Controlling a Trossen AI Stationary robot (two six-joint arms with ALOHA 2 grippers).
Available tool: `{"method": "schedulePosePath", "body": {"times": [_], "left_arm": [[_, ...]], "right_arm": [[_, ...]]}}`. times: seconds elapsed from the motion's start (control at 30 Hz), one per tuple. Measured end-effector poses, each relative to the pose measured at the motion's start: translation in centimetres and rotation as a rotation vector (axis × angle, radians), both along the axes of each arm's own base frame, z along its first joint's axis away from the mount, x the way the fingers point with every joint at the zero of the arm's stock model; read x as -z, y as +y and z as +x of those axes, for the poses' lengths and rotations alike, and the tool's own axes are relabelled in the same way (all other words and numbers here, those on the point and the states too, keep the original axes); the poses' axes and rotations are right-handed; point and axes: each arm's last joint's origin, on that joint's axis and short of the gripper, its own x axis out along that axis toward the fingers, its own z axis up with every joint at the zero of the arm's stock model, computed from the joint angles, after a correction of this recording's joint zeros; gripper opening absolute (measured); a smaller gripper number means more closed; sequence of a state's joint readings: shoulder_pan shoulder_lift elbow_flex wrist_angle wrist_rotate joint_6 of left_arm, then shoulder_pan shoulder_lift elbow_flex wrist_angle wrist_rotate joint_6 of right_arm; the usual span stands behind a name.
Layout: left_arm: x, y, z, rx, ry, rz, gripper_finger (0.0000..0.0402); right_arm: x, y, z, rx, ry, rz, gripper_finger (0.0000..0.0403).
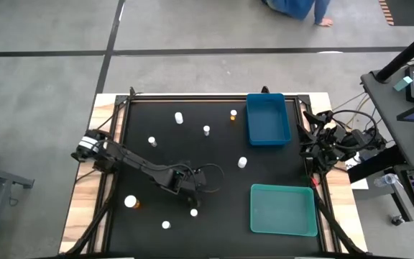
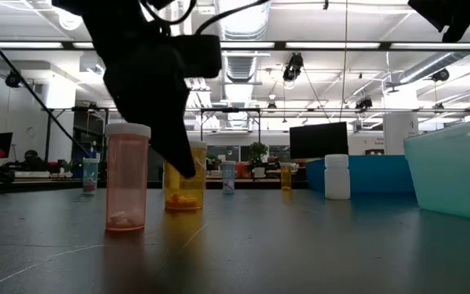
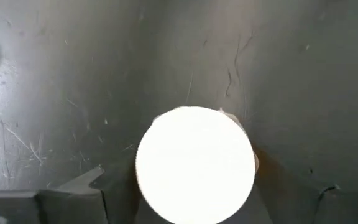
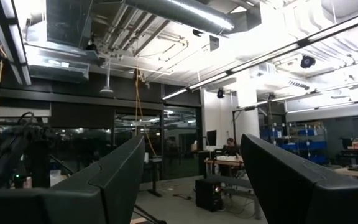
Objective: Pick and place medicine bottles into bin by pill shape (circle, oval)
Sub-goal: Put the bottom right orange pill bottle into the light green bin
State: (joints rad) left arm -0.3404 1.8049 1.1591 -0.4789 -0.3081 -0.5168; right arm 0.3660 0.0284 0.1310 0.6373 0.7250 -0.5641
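A white-capped medicine bottle (image 3: pixel 194 165) stands upright on the black table (image 1: pixel 214 155), near its front edge and left of centre, with the left gripper (image 1: pixel 190 193) poised directly over it, fingers spread wide to either side of the cap and gripping nothing, probably to straddle it for a pickup. The other bottles stand scattered, some with amber (image 2: pixel 127 176) or yellow (image 2: pixel 186 181) bodies under round white caps. The right gripper (image 1: pixel 315 137) waits open and empty at the table's right edge, beside the blue bin (image 1: pixel 268 119), with the teal bin (image 1: pixel 283 209) nearer.

Dark jointed arms (image 1: pixel 146 167), looped black cables (image 1: pixel 208 176)

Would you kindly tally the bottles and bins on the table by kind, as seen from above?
Medicine bottles: 8
Blue bin: 1
Teal bin: 1
Total: 10
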Motion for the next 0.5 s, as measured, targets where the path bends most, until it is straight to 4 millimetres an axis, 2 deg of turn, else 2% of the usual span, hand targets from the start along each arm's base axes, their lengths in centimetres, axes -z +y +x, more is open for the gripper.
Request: {"method": "schedulePosePath", "body": {"times": [0.37,0.5], "left_arm": [[-0.5,-0.1,0.1,0.024,-0.006,0.000,0.0176],[-0.8,-0.2,0.3,0.027,-0.017,-0.003,0.0174]], "right_arm": [[0.0,0.0,0.0,-0.002,-0.001,0.002,0.0258],[0.0,0.0,0.0,-0.001,0.000,0.002,0.0258]]}}
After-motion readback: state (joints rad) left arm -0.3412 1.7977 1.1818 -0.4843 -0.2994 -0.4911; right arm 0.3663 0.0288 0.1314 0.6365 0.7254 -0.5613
